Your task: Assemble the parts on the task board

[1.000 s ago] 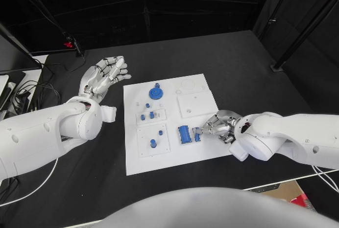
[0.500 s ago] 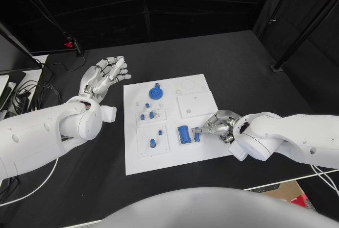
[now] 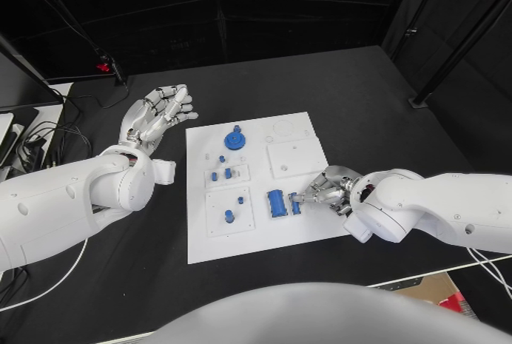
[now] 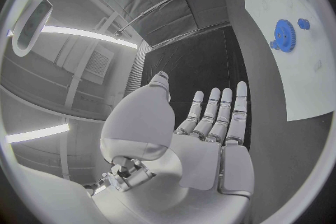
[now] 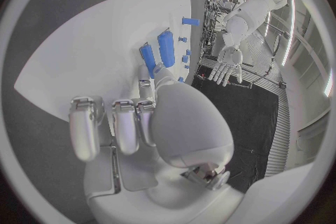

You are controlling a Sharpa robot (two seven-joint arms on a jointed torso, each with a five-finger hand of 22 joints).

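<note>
The white task board [image 3: 256, 237] lies mid-table. On it stand a blue gear [image 3: 234, 140], small blue pegs [image 3: 221, 174], a broad blue block [image 3: 277, 203] and, beside it, a narrow blue piece [image 3: 296, 204]. My right hand [image 3: 328, 190] rests low over the board's right edge, one fingertip [image 3: 308, 197] touching the narrow piece. In the right wrist view the thumb tip [image 5: 159, 71] meets the end of the narrow piece [image 5: 148, 59], which lies flat next to the block [image 5: 166, 47]; nothing is pinched. My left hand [image 3: 160, 111] hovers flat with straight fingers, left of the board.
A raised white sub-plate sits on the board's right half and another sub-plate [image 3: 231, 211] carries two blue parts. Cables and a stand [image 3: 101, 66] lie at the table's far left. The left wrist view shows the gear [image 4: 283, 35] and the board's edge [image 4: 294, 89].
My right hand has crept slightly left, staying against the narrow blue piece. The left hand has not moved.
</note>
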